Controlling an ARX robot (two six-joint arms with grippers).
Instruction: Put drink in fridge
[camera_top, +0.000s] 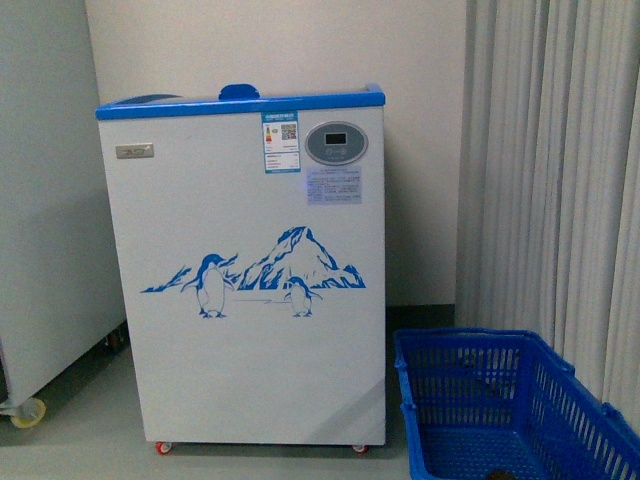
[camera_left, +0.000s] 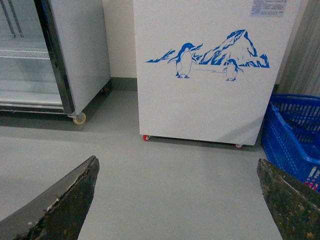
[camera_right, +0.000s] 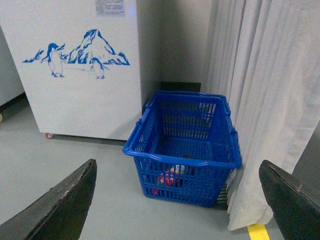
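The fridge (camera_top: 245, 270) is a white chest freezer with a blue rim and a penguin-and-mountain picture, standing straight ahead in the front view; its front also fills part of both wrist views, fridge (camera_left: 210, 90) and fridge (camera_right: 75, 90). The drink (camera_right: 167, 178) shows as red through the mesh wall of the blue basket (camera_right: 182, 155), lying at its bottom. My right gripper (camera_right: 177, 200) is open, well short of the basket. My left gripper (camera_left: 177, 200) is open over bare grey floor, holding nothing. Neither arm shows in the front view.
The blue basket (camera_top: 500, 410) stands on the floor right of the fridge, against a grey curtain (camera_top: 555, 160). A plain white cabinet (camera_top: 45, 200) on casters stands at the left; its glass door (camera_left: 25, 55) shows in the left wrist view. A yellow floor mark (camera_right: 260, 231) lies by the curtain.
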